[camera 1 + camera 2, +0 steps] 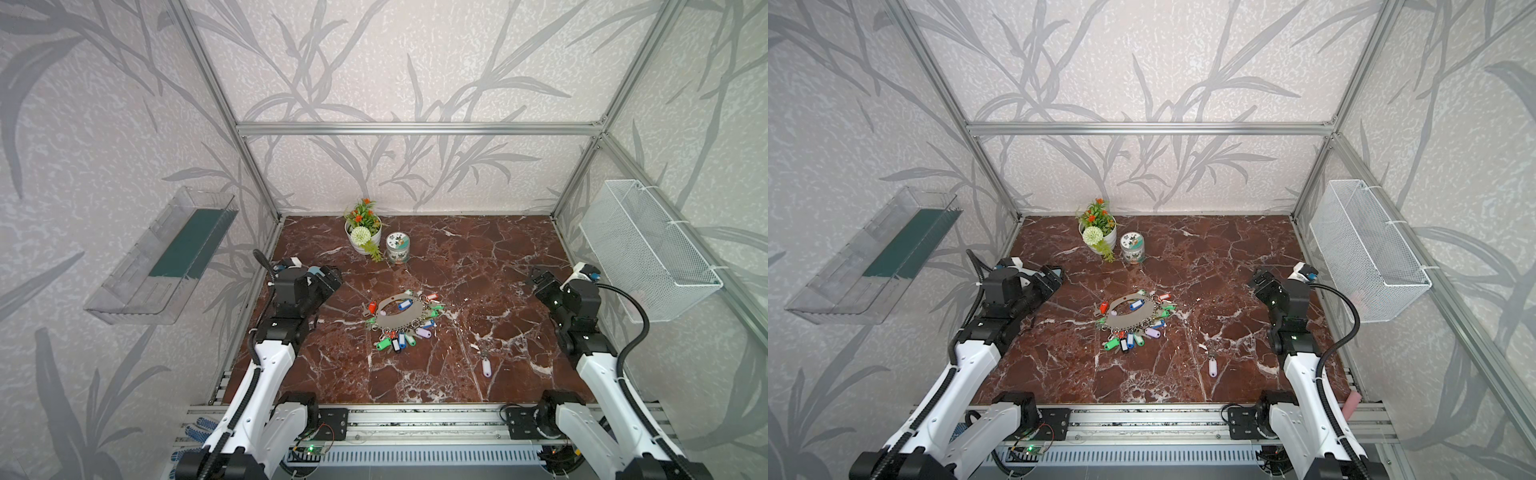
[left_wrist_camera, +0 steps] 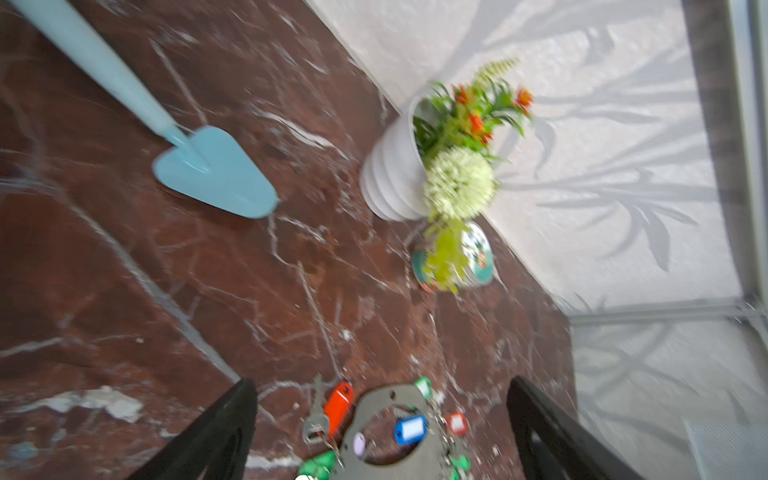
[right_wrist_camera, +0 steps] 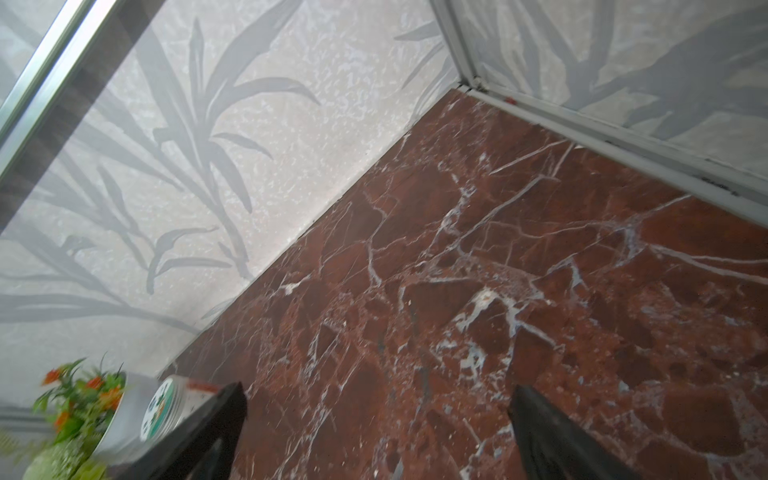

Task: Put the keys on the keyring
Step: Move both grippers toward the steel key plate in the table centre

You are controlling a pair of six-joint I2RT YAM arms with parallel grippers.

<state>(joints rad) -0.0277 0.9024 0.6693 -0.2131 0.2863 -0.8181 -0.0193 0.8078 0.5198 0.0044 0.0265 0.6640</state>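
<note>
Whitish-lilac tag marks the keys (image 1: 484, 367), lying alone on the marble desk (image 1: 478, 257), well apart from the keyring (image 1: 395, 323) at its centre. That probably leaves one item per arm. Left gripper (image 1: 330, 276) hovers beside the keyring and right gripper (image 1: 538, 278) nearer the keys' side, both spread wide and empty.
</note>
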